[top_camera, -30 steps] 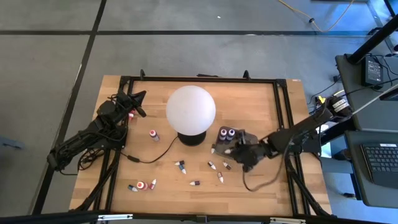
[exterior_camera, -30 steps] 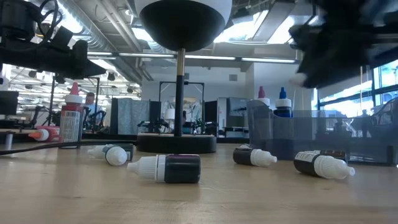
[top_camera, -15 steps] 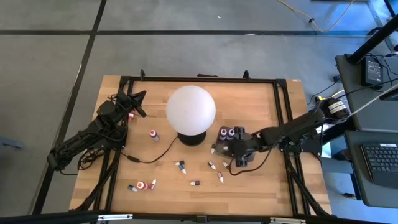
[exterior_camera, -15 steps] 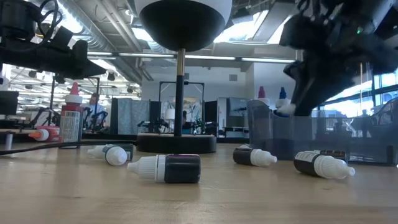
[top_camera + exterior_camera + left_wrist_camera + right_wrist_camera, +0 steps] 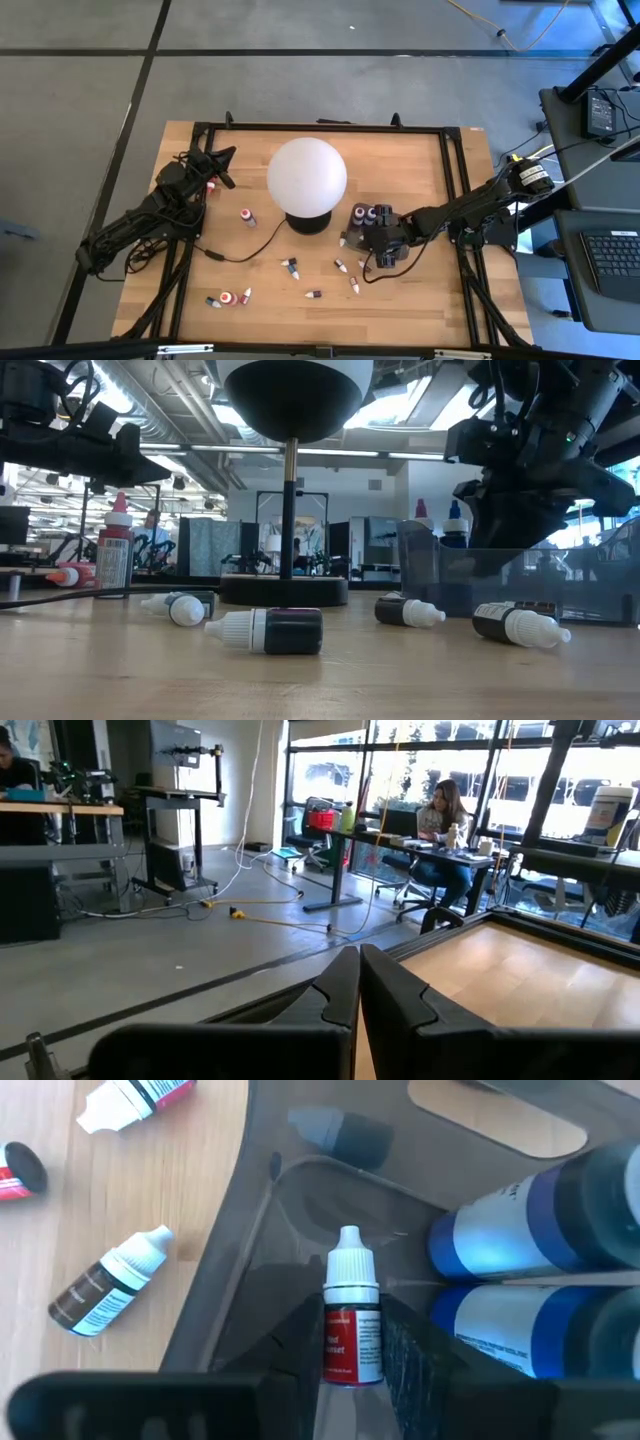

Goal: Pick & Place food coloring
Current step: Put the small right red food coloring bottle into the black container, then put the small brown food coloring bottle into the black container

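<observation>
The food coloring bottles are tiny, with pale tips. Several lie loose on the wood, such as a dark one (image 5: 268, 630) and a brown one (image 5: 104, 1285). Two blue bottles (image 5: 520, 1230) stand in the dark translucent tray (image 5: 351, 232). My right gripper (image 5: 385, 236) hangs over that tray (image 5: 440, 565), shut on a red-labelled bottle (image 5: 350, 1330). A red bottle (image 5: 115, 545) stands upright near my left gripper (image 5: 215, 165). That gripper is shut and idle at the table's left, above the wood, and faces the room (image 5: 350, 990). My right gripper pinches the red-labelled bottle by its body (image 5: 350, 1350), one finger (image 5: 296, 1342) on each side. The fingers slant down from the table's right into the tray. The bottle lies along them with its white tip (image 5: 349, 1238) pointing away from the wrist. Whether it touches the tray floor cannot be told.
The big white globe lamp (image 5: 307, 175) stands mid-table on a dark base (image 5: 285, 590), just left of the tray, and its cord (image 5: 235, 255) trails toward the left. Loose bottles dot the near half of the table (image 5: 314, 294). A black frame (image 5: 455, 190) borders the wood.
My right gripper has carried the red-labelled bottle almost straight down, from higher up to low over the tray. The left arm and the loose bottles have kept still.
</observation>
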